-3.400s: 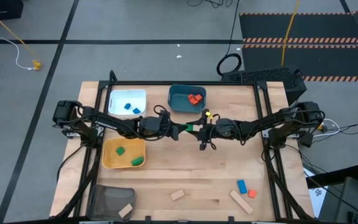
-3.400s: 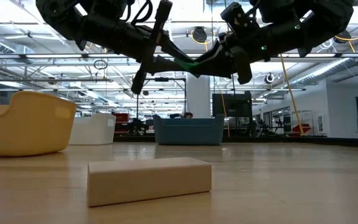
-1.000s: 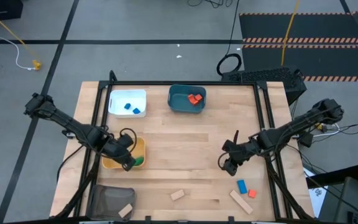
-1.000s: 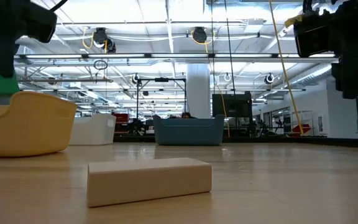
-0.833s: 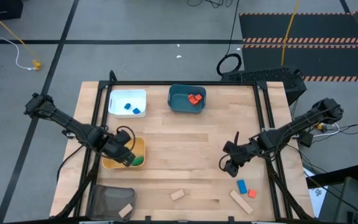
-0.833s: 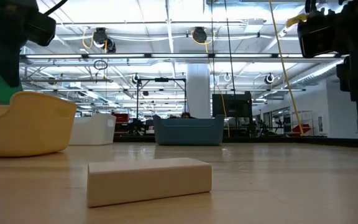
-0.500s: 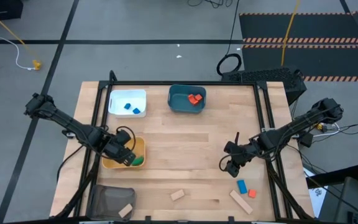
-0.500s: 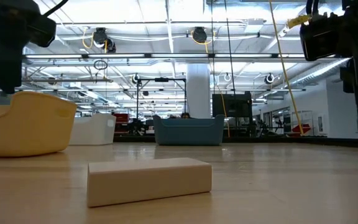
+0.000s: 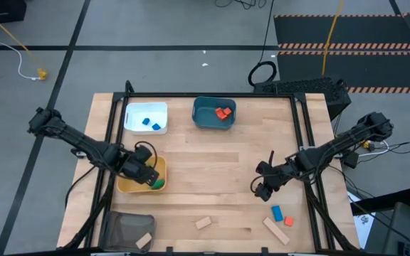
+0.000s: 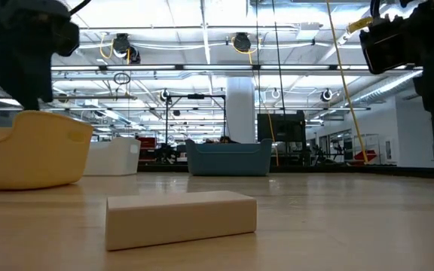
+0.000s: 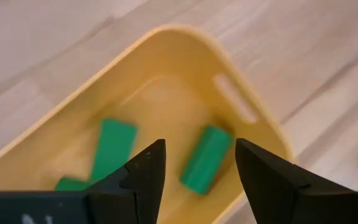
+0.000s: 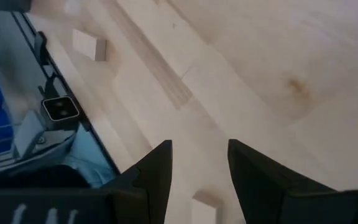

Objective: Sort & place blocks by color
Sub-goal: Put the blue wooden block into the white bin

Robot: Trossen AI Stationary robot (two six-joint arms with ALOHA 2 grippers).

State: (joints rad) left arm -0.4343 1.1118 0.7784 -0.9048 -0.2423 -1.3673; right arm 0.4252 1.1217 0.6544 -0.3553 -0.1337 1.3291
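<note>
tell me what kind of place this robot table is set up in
Probably a large robotics lab or industrial workshop. The low view shows an open hall with ceiling trusses and strip lights, and more equipment beyond the wooden table. From above, the grey floor carries cables and hazard-striped matting.

Earlier we had both grippers meeting above the table's middle, just in front of the teal tray [image 9: 214,114], with a green block between them. Now our left gripper [image 11: 197,163] hangs over the yellow tray [image 9: 124,185], its fingers parted and empty; the green block [image 11: 206,158] it carried there lies inside that tray. Our right gripper [image 9: 260,192] has swung out near the blue block [image 9: 277,212].
</note>
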